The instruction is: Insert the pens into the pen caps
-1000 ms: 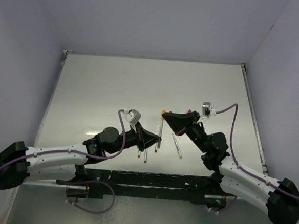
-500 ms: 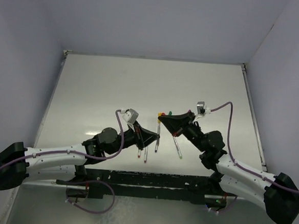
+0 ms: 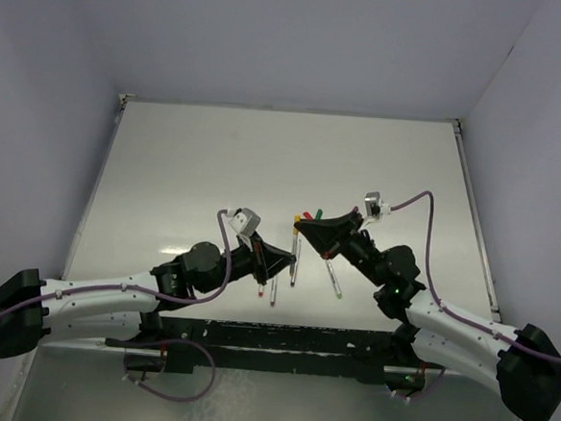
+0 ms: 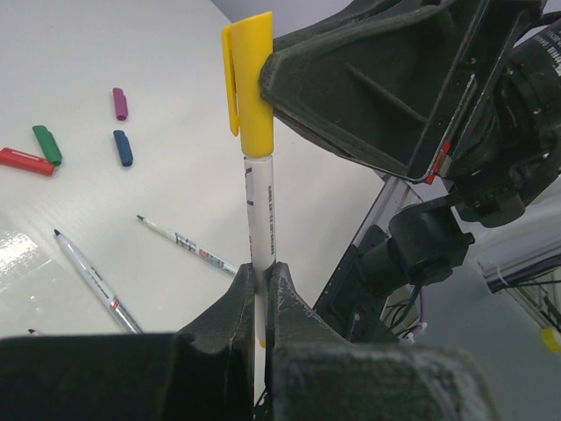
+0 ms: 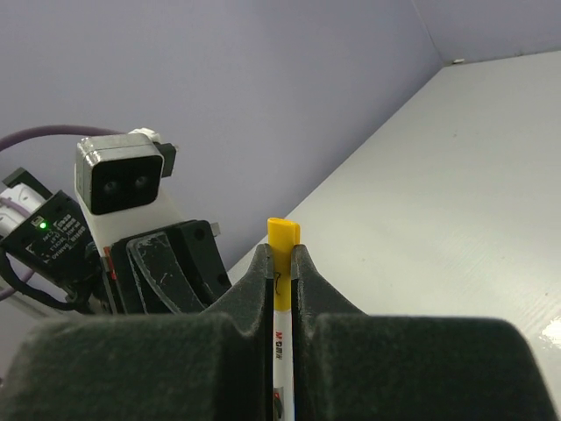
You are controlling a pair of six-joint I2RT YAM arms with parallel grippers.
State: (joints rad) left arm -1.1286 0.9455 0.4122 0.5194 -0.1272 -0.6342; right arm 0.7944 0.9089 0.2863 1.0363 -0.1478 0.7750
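Note:
My left gripper (image 4: 260, 267) is shut on the pale barrel of a pen (image 4: 259, 210) that stands upright above the table. A yellow pen cap (image 4: 247, 92) sits over the pen's top end, and my right gripper (image 5: 280, 253) is shut on that cap (image 5: 283, 237). From above, the left gripper (image 3: 293, 261) and right gripper (image 3: 299, 228) meet tip to tip at mid-table. Red (image 4: 24, 161), green (image 4: 46, 145), blue (image 4: 123, 147) and purple (image 4: 118, 103) caps lie loose on the table. Two other pens (image 4: 184, 244) (image 4: 92, 279) lie flat near them.
More loose pens lie near the front edge (image 3: 333, 277) (image 3: 273, 292), under and between the arms. The white table (image 3: 217, 158) is walled at the back and both sides. The left wrist camera block (image 5: 118, 180) stands close to my right fingers.
My right gripper has come down and to the left with the yellow cap, toward the left gripper's pen. The left gripper shifted only slightly. Red and green caps now show behind the right gripper.

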